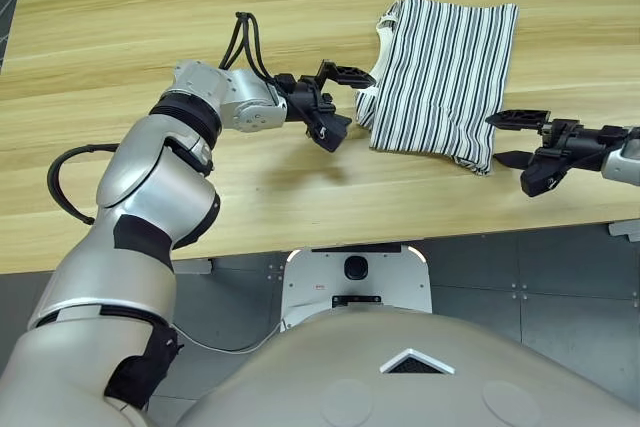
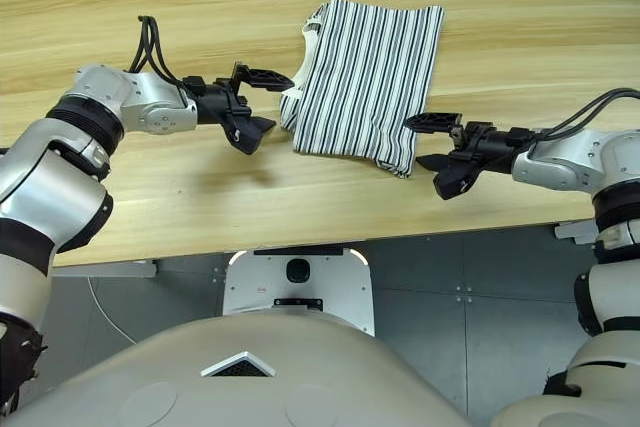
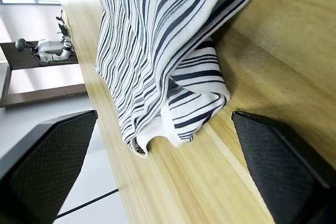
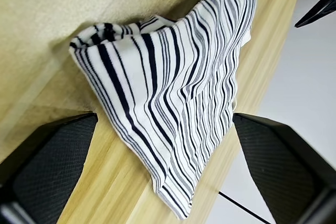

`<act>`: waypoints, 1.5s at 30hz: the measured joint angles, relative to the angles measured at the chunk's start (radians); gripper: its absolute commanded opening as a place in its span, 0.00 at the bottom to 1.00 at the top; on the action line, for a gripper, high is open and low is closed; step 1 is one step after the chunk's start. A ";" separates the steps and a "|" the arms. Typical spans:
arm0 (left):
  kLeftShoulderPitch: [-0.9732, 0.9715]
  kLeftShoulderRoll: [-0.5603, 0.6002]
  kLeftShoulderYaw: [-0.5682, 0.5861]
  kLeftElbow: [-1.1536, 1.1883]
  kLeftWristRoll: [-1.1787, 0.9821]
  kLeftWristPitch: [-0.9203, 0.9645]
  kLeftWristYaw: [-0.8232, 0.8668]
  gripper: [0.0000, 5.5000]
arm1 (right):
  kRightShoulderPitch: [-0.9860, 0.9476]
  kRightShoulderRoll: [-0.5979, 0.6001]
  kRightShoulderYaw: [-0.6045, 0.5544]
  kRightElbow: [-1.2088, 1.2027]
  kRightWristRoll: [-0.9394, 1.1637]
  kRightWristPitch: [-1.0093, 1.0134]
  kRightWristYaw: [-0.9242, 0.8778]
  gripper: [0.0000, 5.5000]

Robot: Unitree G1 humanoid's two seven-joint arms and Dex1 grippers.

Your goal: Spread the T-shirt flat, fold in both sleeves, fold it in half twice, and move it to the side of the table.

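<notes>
Item: T-shirt point(image 1: 445, 72), white with dark stripes.
Condition: folded into a compact rectangle of several layers, with the stripes running from far edge to near edge.
Location: lies on the wooden table point(image 1: 150, 7), right of centre and between the two grippers.
Edge detail, left side: a plain white band of fabric shows along the shirt's left edge, where the layers curl slightly.
Edge detail, near right corner: the layers bunch into a small loose lump and do not sit quite flat.

Item: left gripper point(image 1: 345, 105).
Position: low over the table, just beside the shirt's left edge and pointing toward it.
Fingers: spread wide and holding nothing. In the left wrist view the two dark textured pads point(image 3: 47, 171) stand either side of the folded edge, apart from the cloth. I cannot tell whether the farther fingertip touches the fabric.

Item: right gripper point(image 2: 428, 142).
Position: just beside the shirt's near right corner, pointing toward it.
Fingers: spread wide and holding nothing. In the right wrist view the pads point(image 4: 283, 161) flank the bunched corner without closing on it.

Item: black cables point(image 1: 245, 37).
Location: looped above the left wrist.
</notes>
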 measured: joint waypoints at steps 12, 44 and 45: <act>-0.012 -0.060 -0.084 0.033 0.035 0.038 0.134 0.84 | -0.090 0.072 0.174 0.043 -0.082 0.057 -0.220 0.87; 0.023 -0.034 -0.039 0.069 -0.101 -0.058 -0.123 0.02 | -0.203 0.104 0.306 0.127 0.014 -0.096 -0.306 0.02; 0.035 -0.015 -0.016 0.065 -0.142 -0.115 -0.186 0.02 | -0.218 0.104 0.291 0.141 0.072 -0.133 -0.261 0.02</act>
